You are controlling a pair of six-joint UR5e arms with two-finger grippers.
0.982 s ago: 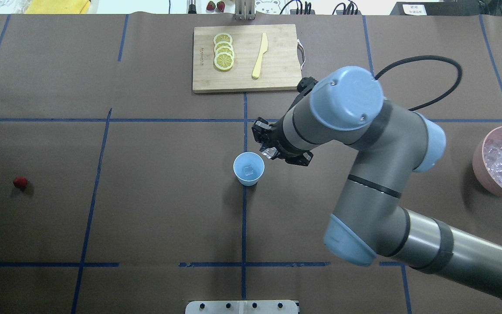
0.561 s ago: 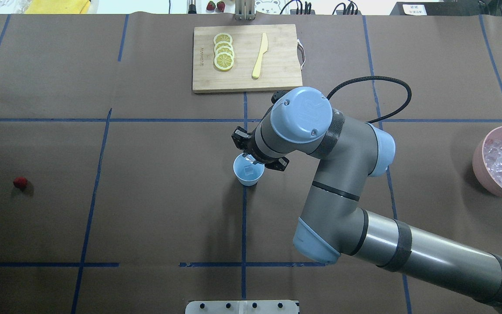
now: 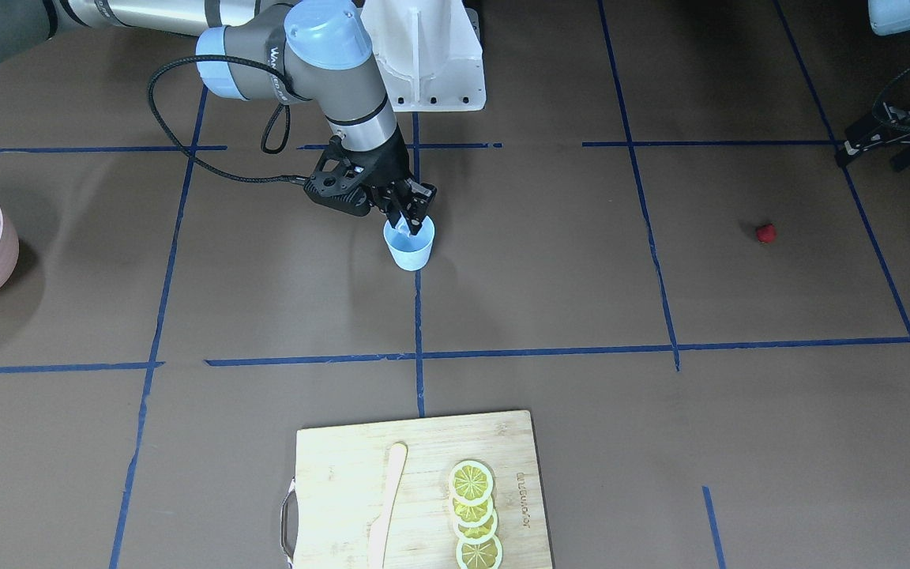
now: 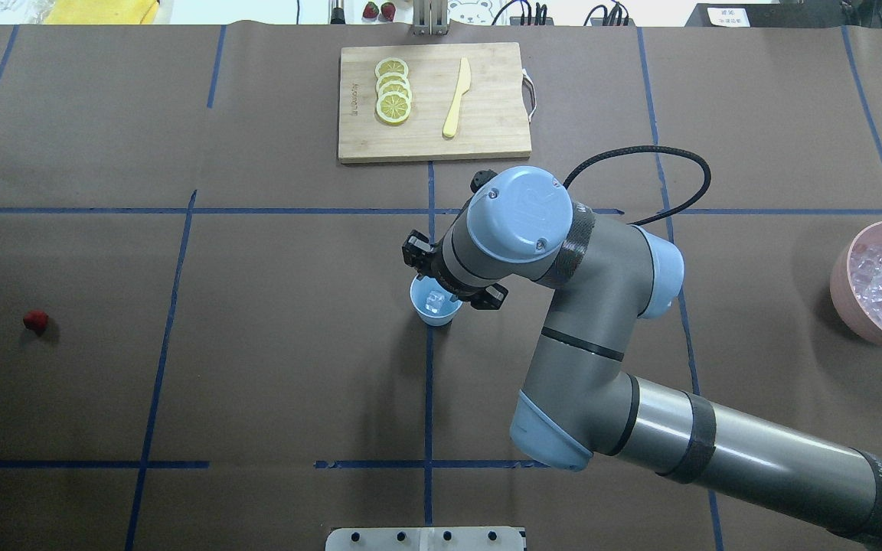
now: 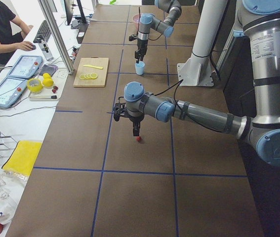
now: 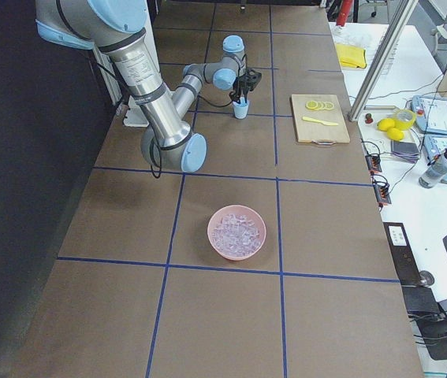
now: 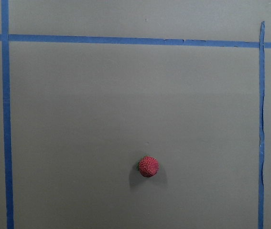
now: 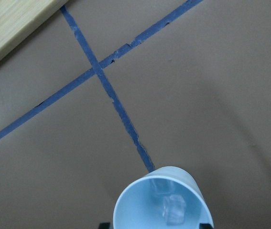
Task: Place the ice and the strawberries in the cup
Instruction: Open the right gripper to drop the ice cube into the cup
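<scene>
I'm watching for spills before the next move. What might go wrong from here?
The right claw hangs at the cup's mouth, above the ice inside; pulling away sideways may tip the small cup. The strawberry is small and round; it may roll when the left claw pinches it.
</scene>
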